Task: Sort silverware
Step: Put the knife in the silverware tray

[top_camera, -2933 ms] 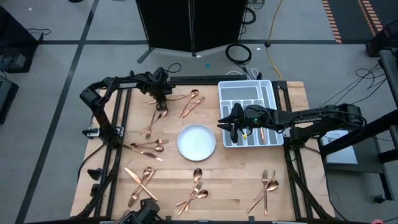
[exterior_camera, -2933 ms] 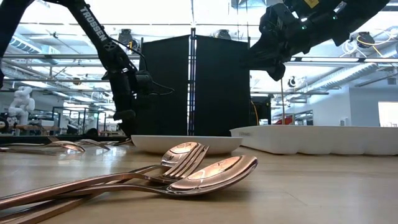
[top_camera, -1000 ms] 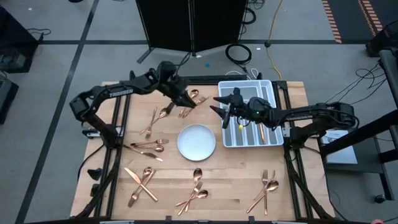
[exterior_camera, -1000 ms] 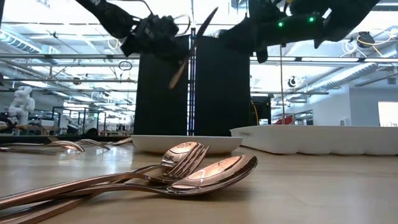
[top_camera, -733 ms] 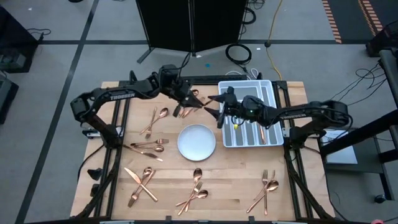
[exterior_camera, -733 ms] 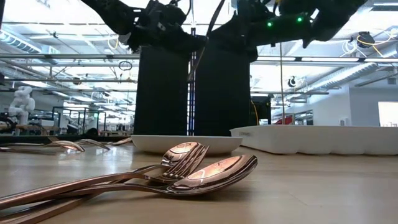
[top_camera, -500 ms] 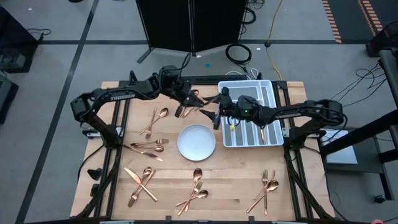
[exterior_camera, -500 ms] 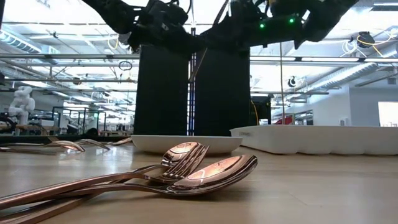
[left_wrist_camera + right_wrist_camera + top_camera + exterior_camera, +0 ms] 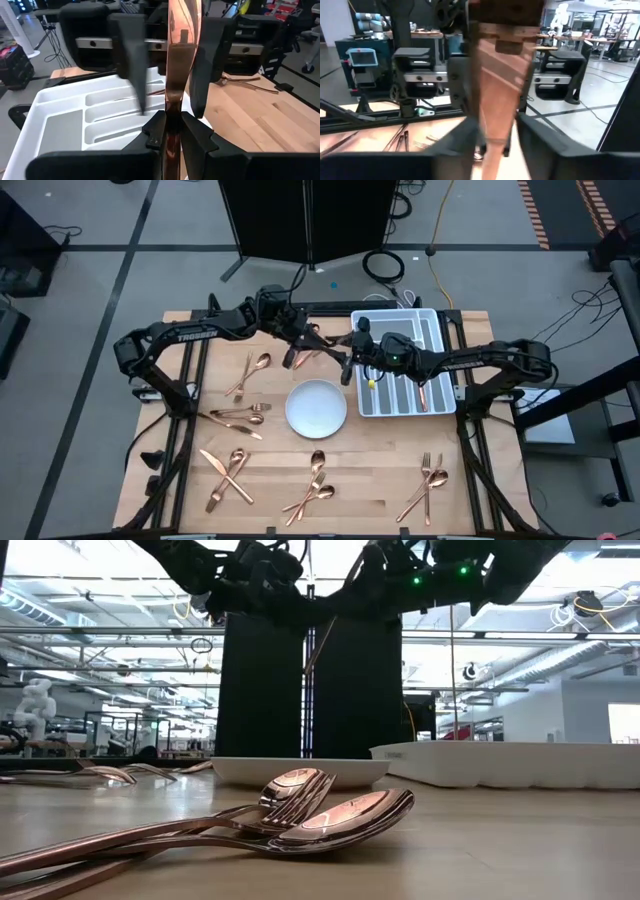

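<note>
My left gripper (image 9: 304,344) is in the air over the far middle of the table, shut on a copper knife (image 9: 182,50). The knife points toward my right gripper (image 9: 346,361), which faces it from the tray side. In the left wrist view, the right gripper's two dark fingers (image 9: 131,60) stand open on either side of the blade. In the right wrist view the blade (image 9: 500,75) fills the gap between them. Whether they touch it I cannot tell. Both grippers sit at the top of the low view, the knife (image 9: 318,645) slanting below them. My left gripper pinches the knife's handle end (image 9: 173,117) between its two fingers (image 9: 156,134). It comes from the table's left, and the knife runs straight out ahead of the fingers. The knife is lifted clear of the table and slants in the air, its blade reaching between the right gripper's fingers.
The white divided tray (image 9: 432,320) lies at the far right with one copper piece in it. The round white plate (image 9: 316,408) lies in the middle. Silverware lies in small groups: far left (image 9: 250,370), left (image 9: 238,415), near left (image 9: 228,475), near middle (image 9: 315,485), near right (image 9: 425,485).
My left gripper has carried the knife a little toward the table's right and up, and turned so that the knife points at the right gripper. My right gripper has moved left, away from the tray, until its open fingers stand around the blade.
</note>
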You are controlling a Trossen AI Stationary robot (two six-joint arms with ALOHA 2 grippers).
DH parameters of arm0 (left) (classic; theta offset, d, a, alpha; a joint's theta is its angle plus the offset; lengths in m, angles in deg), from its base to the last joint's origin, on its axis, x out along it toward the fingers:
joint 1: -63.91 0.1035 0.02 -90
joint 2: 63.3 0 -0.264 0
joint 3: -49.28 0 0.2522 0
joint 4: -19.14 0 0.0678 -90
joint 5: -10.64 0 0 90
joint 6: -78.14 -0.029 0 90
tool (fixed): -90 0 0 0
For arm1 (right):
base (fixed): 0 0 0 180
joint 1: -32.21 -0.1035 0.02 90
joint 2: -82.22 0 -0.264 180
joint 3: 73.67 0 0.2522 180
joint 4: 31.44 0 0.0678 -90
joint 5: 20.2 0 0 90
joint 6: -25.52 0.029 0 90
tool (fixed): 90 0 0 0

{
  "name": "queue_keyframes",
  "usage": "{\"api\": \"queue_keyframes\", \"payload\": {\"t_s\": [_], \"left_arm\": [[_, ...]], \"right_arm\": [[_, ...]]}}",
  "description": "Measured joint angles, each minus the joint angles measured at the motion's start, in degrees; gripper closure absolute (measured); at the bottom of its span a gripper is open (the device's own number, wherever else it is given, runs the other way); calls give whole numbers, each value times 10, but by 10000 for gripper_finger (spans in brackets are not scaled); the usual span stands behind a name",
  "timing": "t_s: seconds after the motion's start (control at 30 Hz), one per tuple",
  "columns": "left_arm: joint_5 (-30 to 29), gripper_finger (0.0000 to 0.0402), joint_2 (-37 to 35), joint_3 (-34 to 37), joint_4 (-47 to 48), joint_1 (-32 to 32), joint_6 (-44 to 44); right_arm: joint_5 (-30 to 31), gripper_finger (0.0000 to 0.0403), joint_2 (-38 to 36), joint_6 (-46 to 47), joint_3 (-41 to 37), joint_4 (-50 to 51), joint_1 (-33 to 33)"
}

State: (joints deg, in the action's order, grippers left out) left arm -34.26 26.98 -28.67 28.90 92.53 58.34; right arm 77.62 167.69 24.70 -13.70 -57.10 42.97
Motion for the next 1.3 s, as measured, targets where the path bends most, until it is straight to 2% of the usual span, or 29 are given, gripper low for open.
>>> {"api": "queue_keyframes", "payload": {"t_s": [0.1,0.13,0.3,0.4,0.53,0.67,0.77,0.83,0.97,1.13,1.2,1.3], "left_arm": [[-37,361,0,0,1,-3,0],[-53,359,0,0,3,-3,0],[-61,319,-2,0,4,-3,0],[-111,281,-15,1,18,3,-6],[-206,237,-37,0,81,18,-37],[-223,214,-63,0,159,41,-43],[-192,213,-79,9,220,57,-30],[-139,213,-88,31,240,61,-25],[-42,213,-98,78,214,45,-1],[24,213,-107,136,72,-19,35],[27,213,-111,154,4,-48,44],[27,213,-111,158,-48,-77,42]], "right_arm": [[5,367,0,-4,0,1,1],[5,380,0,-3,-1,2,1],[5,382,-1,22,-1,12,4],[15,382,-19,31,-1,47,5],[41,382,-80,31,-1,104,6],[77,382,-165,54,0,221,9],[86,382,-231,109,0,336,22],[87,382,-270,160,0,410,35],[78,382,-309,272,0,538,73],[4,382,-296,350,32,735,149],[-14,382,-275,356,45,799,178],[-68,382,-240,348,55,851,224]]}}
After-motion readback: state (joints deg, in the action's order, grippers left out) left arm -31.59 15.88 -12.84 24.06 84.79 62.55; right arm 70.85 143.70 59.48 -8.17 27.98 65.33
